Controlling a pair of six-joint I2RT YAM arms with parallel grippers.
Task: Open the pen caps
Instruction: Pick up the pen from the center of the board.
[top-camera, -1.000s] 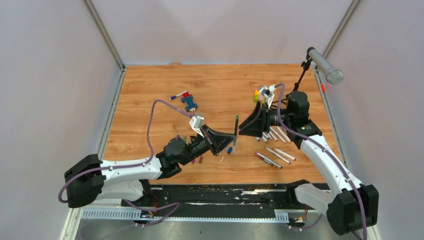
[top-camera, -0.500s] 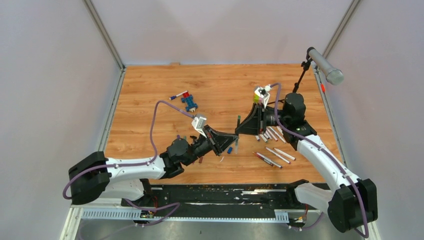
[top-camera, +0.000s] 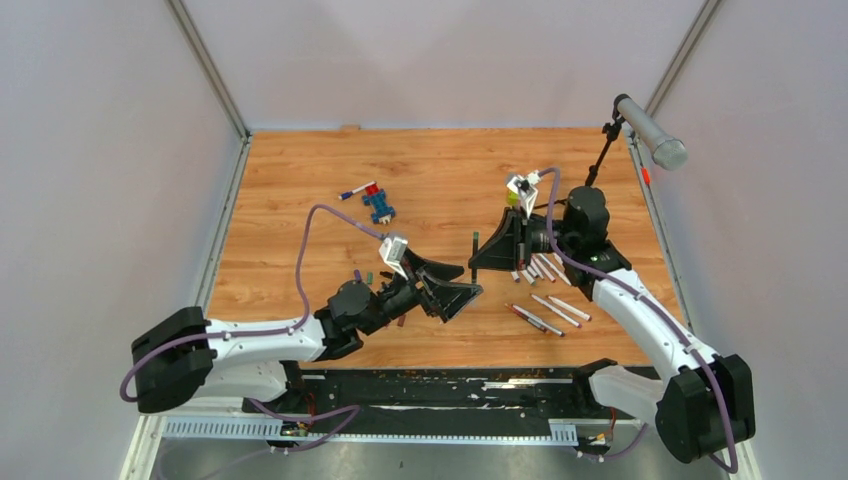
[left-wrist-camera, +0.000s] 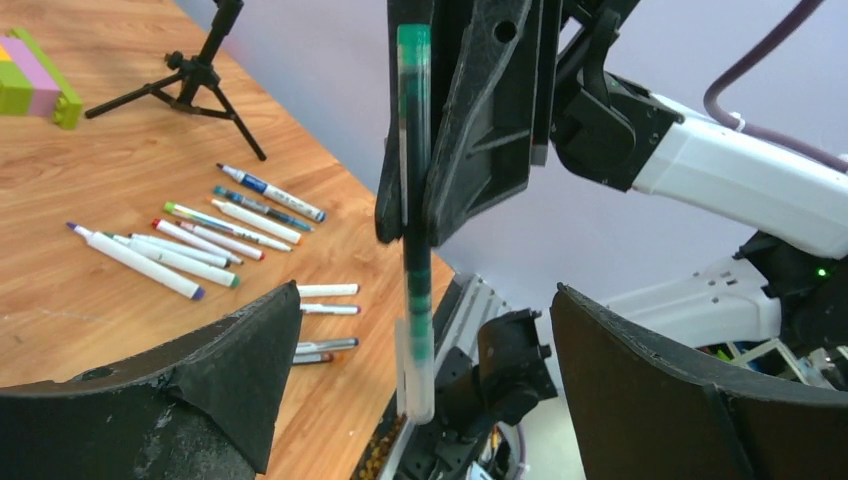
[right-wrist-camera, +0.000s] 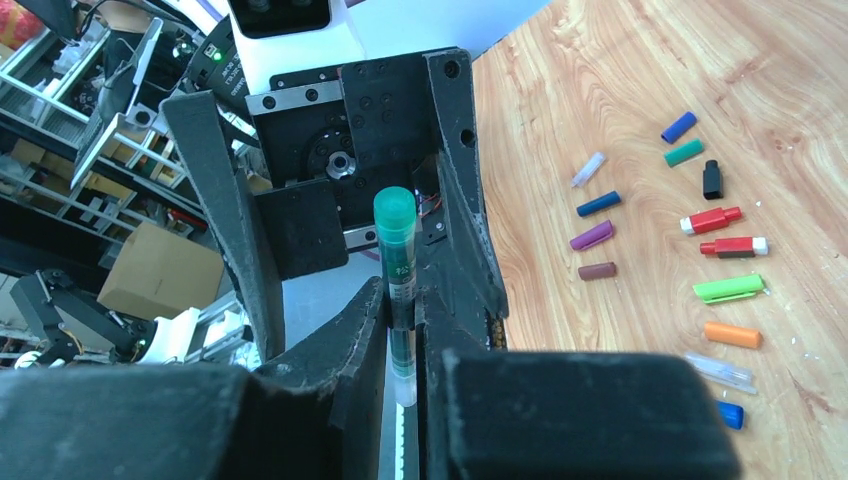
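Wood-grain tabletop (top-camera: 440, 170), pale walls (top-camera: 440, 60), scattered caps (right-wrist-camera: 710, 218), left jaws spread, right jaws pinching green pen (right-wrist-camera: 399, 265)

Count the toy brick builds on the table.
2. Blue-and-red plastic brick figure: far side, left of centre, beside a lone white pen. Yellow-green-pink plastic block stack: right of centre near the black tripod stand, mostly covered from above by the right arm.

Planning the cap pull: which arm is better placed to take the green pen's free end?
Left, probably. The open left gripper straddles the green pen, which the right gripper clamps shut.
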